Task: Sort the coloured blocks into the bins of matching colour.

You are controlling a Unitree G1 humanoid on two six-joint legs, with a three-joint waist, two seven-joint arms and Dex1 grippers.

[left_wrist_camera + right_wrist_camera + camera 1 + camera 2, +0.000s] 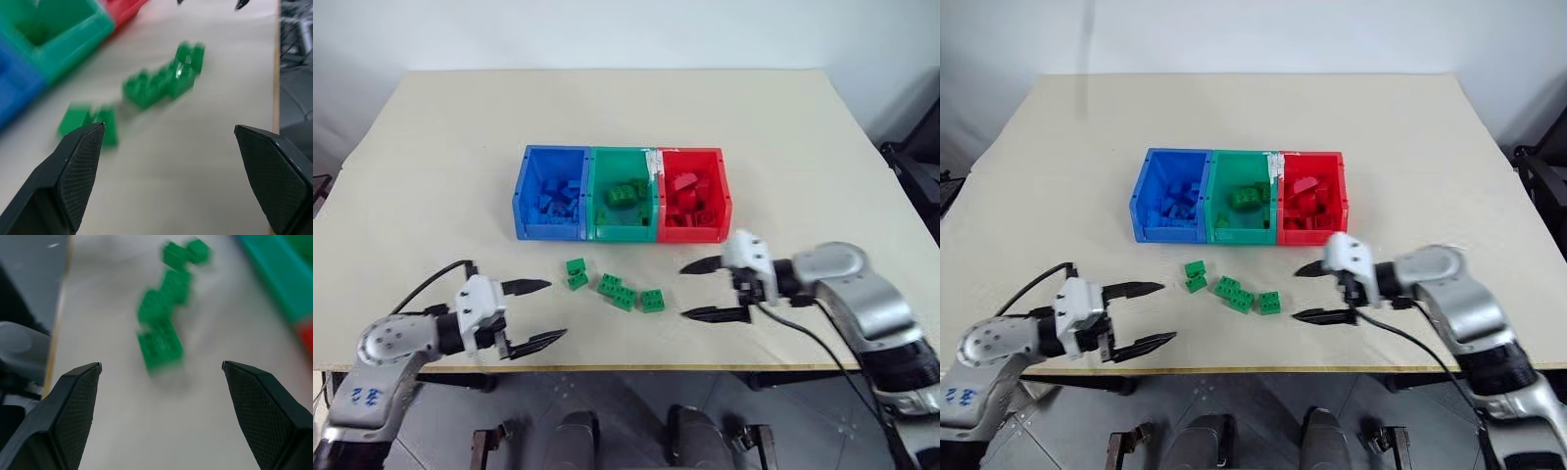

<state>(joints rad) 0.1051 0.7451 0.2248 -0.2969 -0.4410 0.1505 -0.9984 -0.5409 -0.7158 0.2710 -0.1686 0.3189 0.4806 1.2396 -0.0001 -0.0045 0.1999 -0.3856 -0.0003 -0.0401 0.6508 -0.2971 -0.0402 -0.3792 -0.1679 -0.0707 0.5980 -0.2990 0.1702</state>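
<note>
Green blocks (pixel 619 291) lie loose on the bench (pixel 431 176) just in front of the three joined bins (pixel 622 194), which already hold blocks of their own colours. Left gripper (pixel 543 312) and right gripper (pixel 697 290) hover either side of the loose blocks, jaws wide apart and empty.

Three joined plastic bins (pixel 622 235) run blue, green, red; small bright green studded bricks (pixel 617 290) lie on the cream tabletop (pixel 440 166).
</note>
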